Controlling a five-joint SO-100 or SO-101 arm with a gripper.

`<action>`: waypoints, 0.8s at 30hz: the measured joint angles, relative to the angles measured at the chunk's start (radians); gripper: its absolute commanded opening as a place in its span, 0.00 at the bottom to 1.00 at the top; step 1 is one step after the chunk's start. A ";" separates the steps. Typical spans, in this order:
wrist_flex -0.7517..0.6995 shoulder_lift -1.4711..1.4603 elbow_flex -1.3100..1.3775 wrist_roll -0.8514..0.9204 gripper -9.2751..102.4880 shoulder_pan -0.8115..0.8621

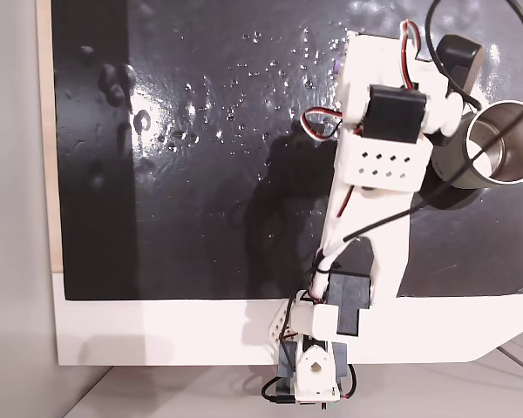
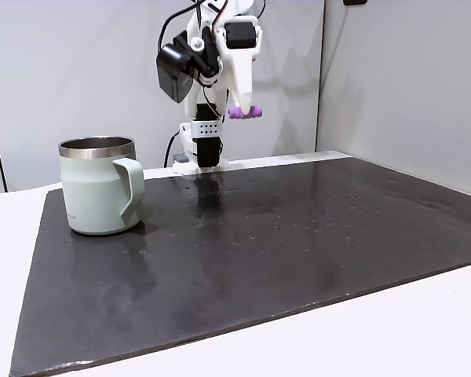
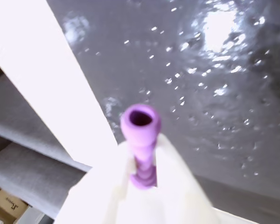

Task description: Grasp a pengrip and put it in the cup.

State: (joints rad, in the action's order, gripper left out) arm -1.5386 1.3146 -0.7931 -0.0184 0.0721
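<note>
The purple pengrip (image 2: 245, 112) hangs high above the black mat, pinched crosswise between the white fingers of my gripper (image 2: 242, 108). In the wrist view the pengrip (image 3: 140, 122) points its open end at the camera, and my gripper (image 3: 143, 156) is shut on its narrow middle. A sliver of purple pengrip (image 1: 337, 66) peeks out at the arm's left edge in a fixed view. The cup (image 2: 100, 185), a pale grey-green mug with a steel inside, stands upright on the mat, left of and below the gripper. From above, the cup (image 1: 499, 144) sits just right of the arm.
A glossy black mat (image 1: 200, 174) dotted with small specks covers most of the white table (image 1: 157, 335). The arm's base (image 1: 314, 370) stands at the table's near edge as seen from above. Grey walls rise behind the table.
</note>
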 measured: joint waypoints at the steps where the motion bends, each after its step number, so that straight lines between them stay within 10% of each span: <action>1: -0.008 0.012 0.005 0.000 0.08 0.000; 24: -0.052 0.117 0.107 0.169 0.08 0.344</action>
State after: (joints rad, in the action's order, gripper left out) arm -1.5907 1.4312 -0.6857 0.1503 0.4157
